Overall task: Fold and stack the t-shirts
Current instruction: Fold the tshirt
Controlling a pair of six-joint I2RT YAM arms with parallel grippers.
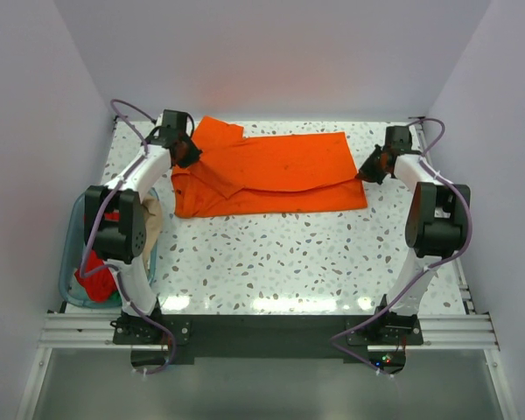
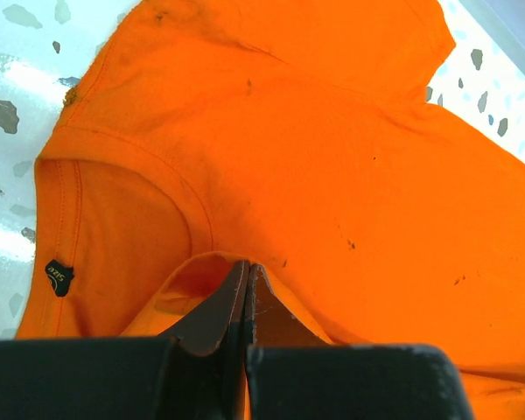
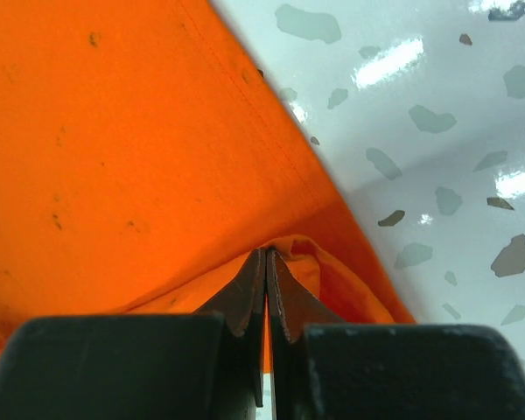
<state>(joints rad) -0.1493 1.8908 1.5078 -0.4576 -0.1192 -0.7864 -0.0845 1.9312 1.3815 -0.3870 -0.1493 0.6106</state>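
The bright orange t-shirt (image 1: 271,171) lies half folded across the far part of the table, collar end at the left. My left gripper (image 1: 185,153) is shut on the orange t-shirt's edge beside the collar (image 2: 114,219); its fingertips (image 2: 245,271) pinch a raised fold. My right gripper (image 1: 370,168) is shut on the shirt's right hem edge (image 3: 332,262), its tips (image 3: 267,256) closed on the cloth. A red shirt (image 1: 96,278) and a beige shirt (image 1: 153,223) lie in the tub at the left. No green shirt shows.
A translucent teal tub (image 1: 70,262) sits on the table at its left edge beside the left arm. White walls close in the back and both sides. A speckled white tabletop (image 1: 289,254) spreads in front of the shirt.
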